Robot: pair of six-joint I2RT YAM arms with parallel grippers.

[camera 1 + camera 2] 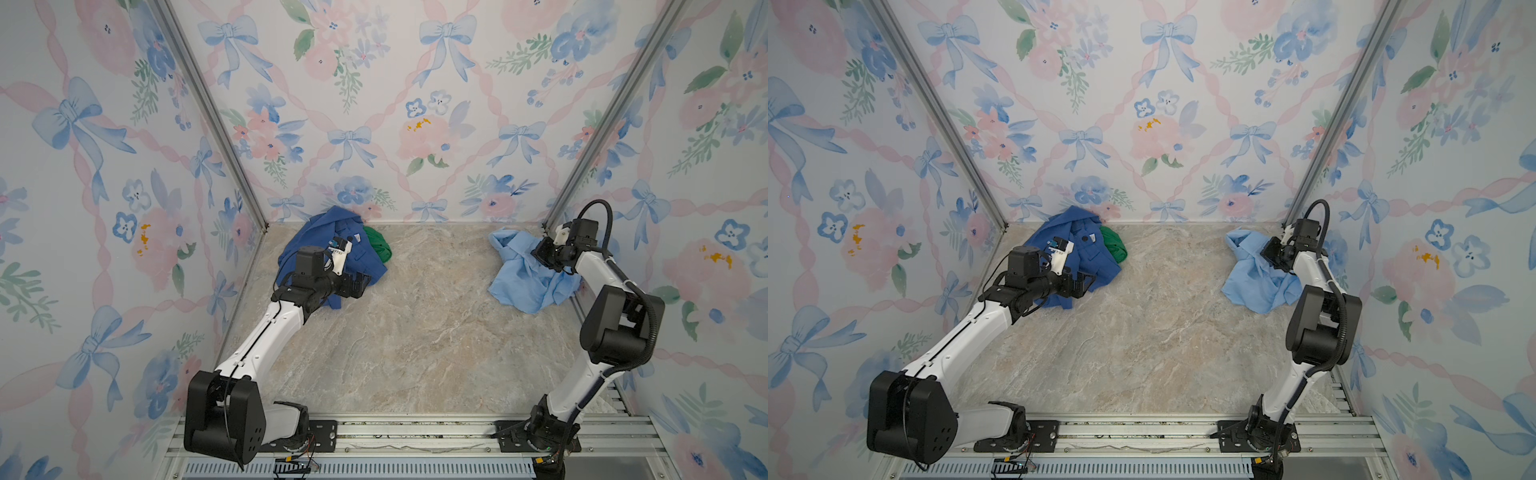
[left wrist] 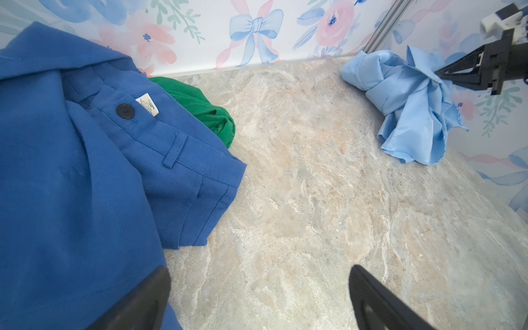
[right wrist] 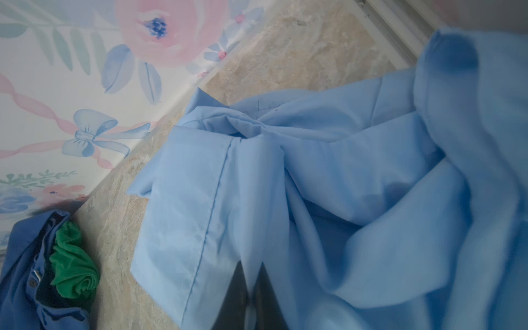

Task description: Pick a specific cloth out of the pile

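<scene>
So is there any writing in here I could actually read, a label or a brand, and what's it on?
Nothing here can be read.
White label on the royal-blue garment, beside its dark button: printed lines, too small to read.
Pale blue shirt: no writing shows.

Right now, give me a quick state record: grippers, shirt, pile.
left gripper: open, empty, at the near edge of the dark blue garment
right gripper: shut on the light blue shirt
light blue shirt: far right of the table, bunched toward the gripper
pile: far left; dark blue garment with a green cloth at its side
separation: bare table between shirt and pile
task status: shirt out of the pile, not released
</scene>
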